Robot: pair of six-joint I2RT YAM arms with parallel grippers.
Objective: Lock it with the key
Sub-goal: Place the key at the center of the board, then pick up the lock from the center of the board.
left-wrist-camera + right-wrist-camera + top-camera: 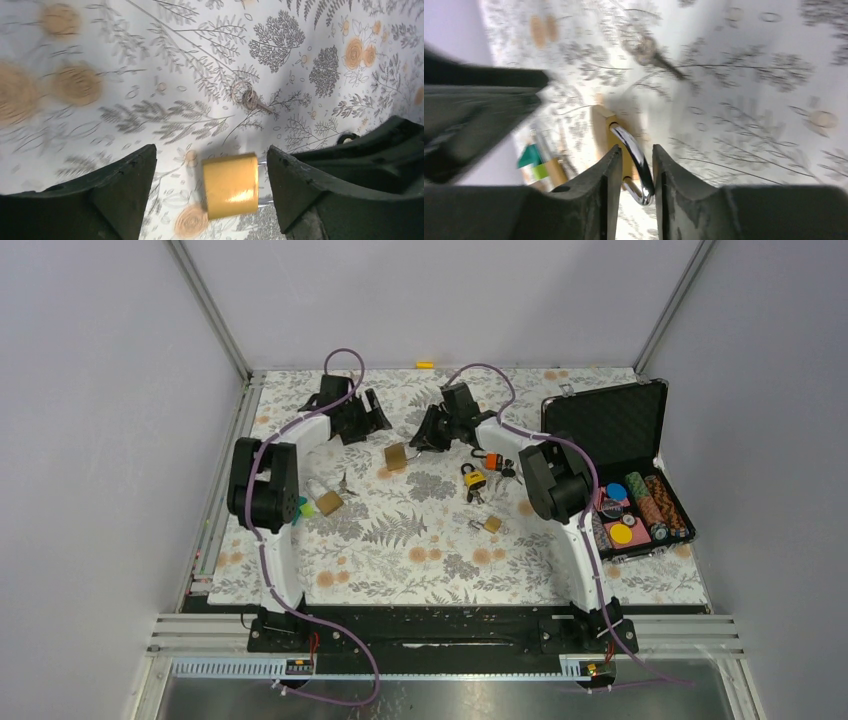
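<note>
My left jaws: wide apart on my left gripper [210,154] and gripping nothing. Bare cloth shows on either side of the lock body.
My right jaws: a narrow slit on my right gripper [636,149]. The shackle [630,141] runs through it, but the blurred wrist view does not let me tell whether the pads pinch it or only straddle it.
Padlock position: the padlock [230,186] lies on the floral cloth [150,60] between my left fingers [125,190], touching neither. In the top view it sits toward 10 o'clock from the cloth's centre, between my two grippers.
Key position: the key [251,100], on its ring, lies loose at 1 o'clock from the padlock in the left wrist view, near it but apart.
Handling, padlock: judged dense, rigid and not fragile. The smooth brass faces are likely to slide or twist between pads.
Hold, padlock: across the broad flat faces of the body, keyway left exposed.
Handling, key: judged light, thin and stiff. It lies flat and will be awkward to lift.
Hold, key: by the bow or ring, blade free.
Risk: the shackle is round and polished, so a pinch there may let the body swing.
Surroundings: spare padlocks [474,480] at 3 o'clock from the padlock, and an open case [600,425] beyond them.
</note>
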